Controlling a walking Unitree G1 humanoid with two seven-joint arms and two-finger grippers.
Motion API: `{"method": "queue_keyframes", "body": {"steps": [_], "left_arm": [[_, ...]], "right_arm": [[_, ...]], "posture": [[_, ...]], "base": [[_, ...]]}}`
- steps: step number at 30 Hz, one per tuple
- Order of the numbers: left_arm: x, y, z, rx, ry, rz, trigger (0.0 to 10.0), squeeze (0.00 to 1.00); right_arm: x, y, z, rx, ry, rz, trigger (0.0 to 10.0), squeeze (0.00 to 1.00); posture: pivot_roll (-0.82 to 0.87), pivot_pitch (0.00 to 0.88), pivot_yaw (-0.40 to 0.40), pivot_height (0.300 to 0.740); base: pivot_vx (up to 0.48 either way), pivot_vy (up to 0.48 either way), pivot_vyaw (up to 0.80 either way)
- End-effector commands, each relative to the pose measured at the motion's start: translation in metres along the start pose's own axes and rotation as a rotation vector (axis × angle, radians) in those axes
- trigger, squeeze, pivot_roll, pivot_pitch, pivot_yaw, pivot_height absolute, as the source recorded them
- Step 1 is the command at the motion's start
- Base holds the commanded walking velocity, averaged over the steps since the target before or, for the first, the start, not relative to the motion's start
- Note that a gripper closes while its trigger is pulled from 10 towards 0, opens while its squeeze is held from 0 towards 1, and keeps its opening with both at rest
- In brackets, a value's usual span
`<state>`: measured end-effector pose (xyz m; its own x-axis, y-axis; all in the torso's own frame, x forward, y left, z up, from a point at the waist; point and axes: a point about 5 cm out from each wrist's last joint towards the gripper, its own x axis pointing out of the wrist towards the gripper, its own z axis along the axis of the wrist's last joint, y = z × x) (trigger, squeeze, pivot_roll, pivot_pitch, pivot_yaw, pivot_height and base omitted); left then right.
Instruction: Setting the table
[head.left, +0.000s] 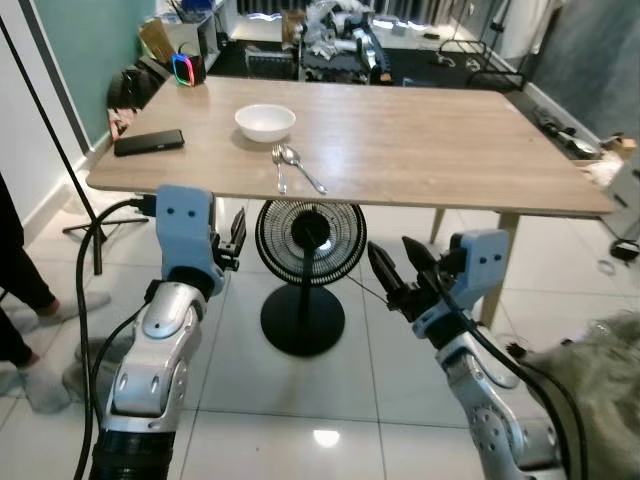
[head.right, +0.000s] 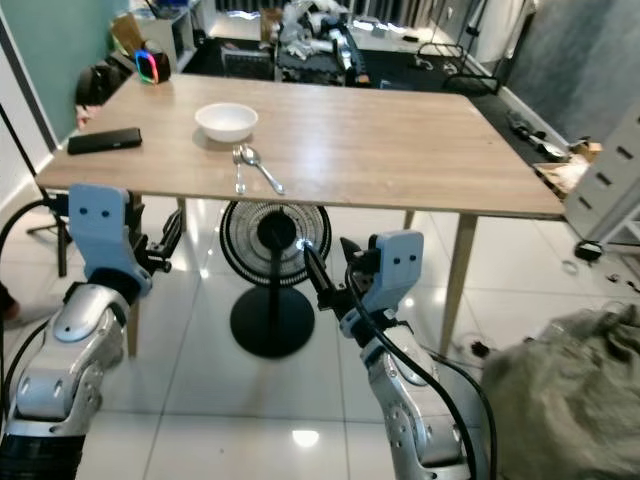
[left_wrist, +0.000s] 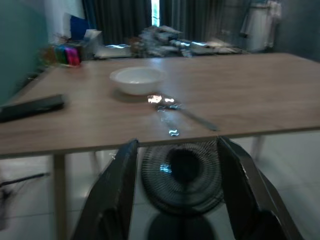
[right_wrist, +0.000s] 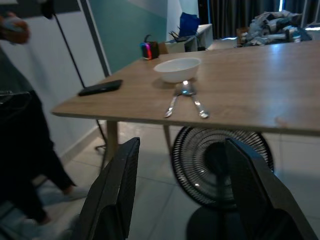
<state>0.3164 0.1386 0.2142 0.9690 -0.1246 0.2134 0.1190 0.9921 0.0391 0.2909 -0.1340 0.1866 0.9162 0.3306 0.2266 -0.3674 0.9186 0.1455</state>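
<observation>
A white bowl (head.left: 265, 121) stands on the wooden table (head.left: 430, 150) toward its left side. Just in front of the bowl lie a spoon (head.left: 302, 168) and a second piece of cutlery (head.left: 279, 168), side by side near the table's front edge. Both grippers hang below and in front of that edge, above the floor. My left gripper (head.left: 237, 235) is open and holds nothing. My right gripper (head.left: 398, 258) is also open and empty, its fingers (right_wrist: 120, 190) spread wide toward the table.
A black standing fan (head.left: 308, 240) sits under the table between my arms. A flat black device (head.left: 149, 142) lies at the table's left edge, and a glowing speaker (head.left: 186, 68) at its far left corner. A person's legs (head.left: 20, 290) stand at the left. Grey cloth (head.left: 590, 370) lies at the right.
</observation>
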Motion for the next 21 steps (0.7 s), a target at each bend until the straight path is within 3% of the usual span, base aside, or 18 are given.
{"method": "queue_keyframes", "body": {"steps": [1, 7, 18, 21], "left_arm": [[-0.0021, 0.0046, -0.0039, 0.012, 0.021, 0.016, 10.0, 0.00], [-0.0022, 0.0046, -0.0040, 0.011, 0.021, 0.016, 10.0, 0.00], [-0.0019, 0.0041, -0.0039, 0.009, 0.021, 0.013, 10.0, 0.00], [-0.0019, 0.0040, -0.0039, 0.009, 0.020, 0.013, 10.0, 0.00]], "right_arm": [[-0.0001, -0.0008, -0.0010, -0.003, 0.000, -0.011, 10.0, 0.00], [-0.0002, -0.0014, -0.0014, -0.002, 0.001, -0.018, 10.0, 0.00], [-0.0002, -0.0031, -0.0016, 0.000, 0.005, -0.027, 10.0, 0.00], [0.0000, -0.0033, -0.0013, -0.006, 0.004, -0.028, 10.0, 0.00]], "posture": [[-0.03, 0.000, 0.033, 0.740], [-0.03, 0.000, 0.032, 0.740], [-0.03, 0.000, 0.033, 0.740], [-0.03, 0.000, 0.033, 0.740]], "base": [[0.480, 0.000, 0.00], [0.480, 0.000, 0.00], [0.480, 0.000, -0.71], [0.480, 0.000, -0.16]]}}
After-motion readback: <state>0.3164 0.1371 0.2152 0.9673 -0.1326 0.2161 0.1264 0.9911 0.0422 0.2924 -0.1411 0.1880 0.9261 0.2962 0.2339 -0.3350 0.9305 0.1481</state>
